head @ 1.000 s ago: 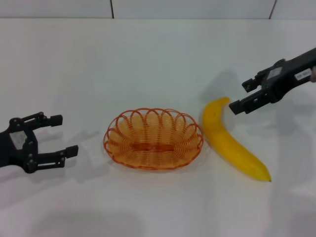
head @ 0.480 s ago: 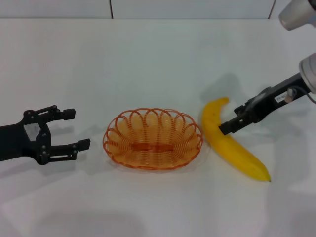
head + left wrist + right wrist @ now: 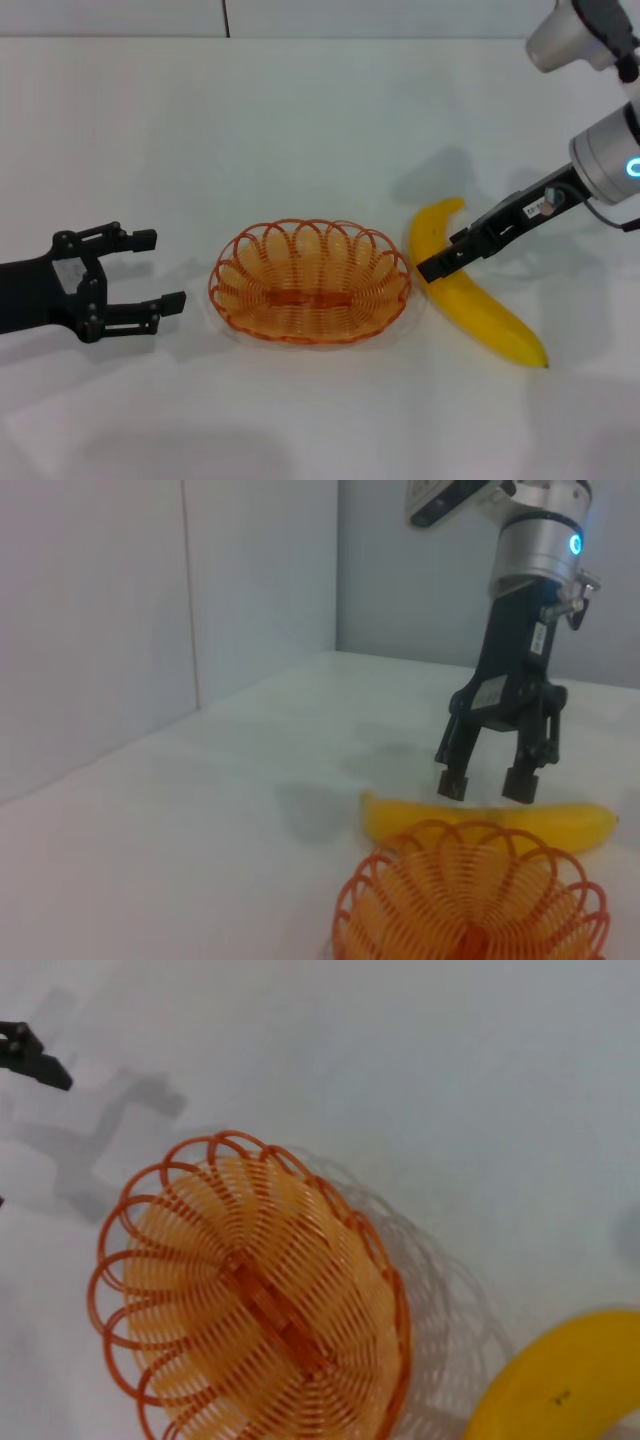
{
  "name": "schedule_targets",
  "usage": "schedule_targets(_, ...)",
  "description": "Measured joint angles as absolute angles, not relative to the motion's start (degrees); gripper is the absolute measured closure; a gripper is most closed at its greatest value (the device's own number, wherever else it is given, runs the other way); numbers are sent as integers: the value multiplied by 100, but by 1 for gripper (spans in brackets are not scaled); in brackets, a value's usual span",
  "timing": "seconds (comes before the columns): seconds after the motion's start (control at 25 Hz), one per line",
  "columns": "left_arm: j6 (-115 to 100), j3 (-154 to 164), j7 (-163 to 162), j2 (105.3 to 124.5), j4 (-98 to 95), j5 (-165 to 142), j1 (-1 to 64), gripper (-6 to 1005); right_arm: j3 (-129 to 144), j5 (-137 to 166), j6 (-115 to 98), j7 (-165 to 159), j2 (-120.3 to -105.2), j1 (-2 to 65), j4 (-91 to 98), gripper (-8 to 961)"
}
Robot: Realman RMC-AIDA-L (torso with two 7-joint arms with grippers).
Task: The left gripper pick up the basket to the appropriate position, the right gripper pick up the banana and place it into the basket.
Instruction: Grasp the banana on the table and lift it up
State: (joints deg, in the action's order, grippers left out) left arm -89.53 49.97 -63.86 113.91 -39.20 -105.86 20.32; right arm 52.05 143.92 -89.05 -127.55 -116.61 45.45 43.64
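Banana (image 3: 470, 290): lies flat on the white table (image 3: 320, 120), just right of the basket; nothing holds it.
Banana axis: long axis runs diagonally, blunt end far and toward the basket, pointed tip near and to the right.
Right gripper (image 3: 440, 265): fingers spread apart, pointing down over the upper part of the banana; in the left wrist view (image 3: 487, 780) the tips stand just above the fruit, one on each side of its width, and contact cannot be told.
Left gripper (image 3: 155, 270): open wide, holding nothing, low at the left of the basket, tips pointed at its rim with a small gap.
Basket (image 3: 310, 280): sits upright in the middle of the table, long axis left to right.
Open room: bare table lies behind and in front of the basket.
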Motion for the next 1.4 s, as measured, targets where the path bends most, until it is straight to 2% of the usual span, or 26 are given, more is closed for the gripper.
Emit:
schedule_targets(0.24,-8988,5001,-6383,11402,-3920,-10633,2067,121,5209,14469,-8651,-12743,-11651,4508,4238,67)
schedule_targets(1.4,-9000,4947,-6405,11416,-3920,-10633,2083,120,5503,14474,-8242,-12738,-11654,4467,3744,201)
